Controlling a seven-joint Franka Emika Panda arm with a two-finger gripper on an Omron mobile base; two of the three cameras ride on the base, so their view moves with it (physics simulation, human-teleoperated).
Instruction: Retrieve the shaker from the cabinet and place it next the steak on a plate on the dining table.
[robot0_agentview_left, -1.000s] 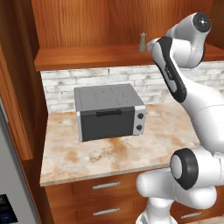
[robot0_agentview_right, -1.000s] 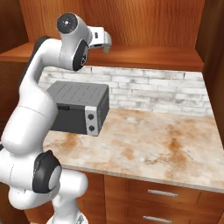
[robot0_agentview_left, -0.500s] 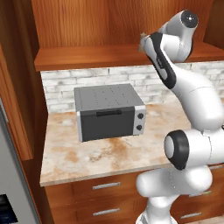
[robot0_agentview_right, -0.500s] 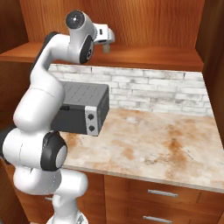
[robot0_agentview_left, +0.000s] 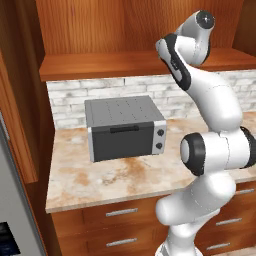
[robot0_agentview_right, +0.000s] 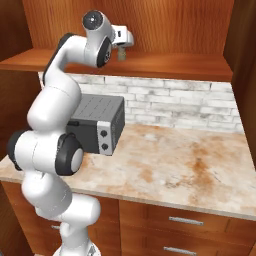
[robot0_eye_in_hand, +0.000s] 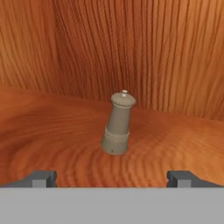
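Observation:
The small brown-grey shaker (robot0_eye_in_hand: 118, 124) stands upright on the plank shelf of the reddish-brown cabinet (robot0_eye_in_hand: 52, 127), near the back wall. My gripper (robot0_eye_in_hand: 111, 179) is open, its dark fingertips (robot0_eye_in_hand: 41, 178) spread wide on either side. The shaker sits a short way ahead of them, untouched. From the right base view, the gripper (robot0_agentview_right: 122, 46) hovers at shelf height right by the shaker (robot0_agentview_right: 121, 56). In the left base view my raised arm covers that spot on the cabinet (robot0_agentview_left: 100, 65) shelf. The steak, the plate and the dining table are out of view.
A grey toaster oven (robot0_agentview_left: 125, 127) (robot0_agentview_right: 95, 122) stands on the marble counter (robot0_agentview_right: 175, 170) below the shelf, against a white brick backsplash (robot0_agentview_right: 175, 102). Drawers with silver handles (robot0_agentview_left: 120, 212) run under the counter. Wooden side walls close in the shelf.
The arm has swung up and in toward the shelf, bringing the hand close to the shaker and covering it in the left base view. The jaws stayed open.

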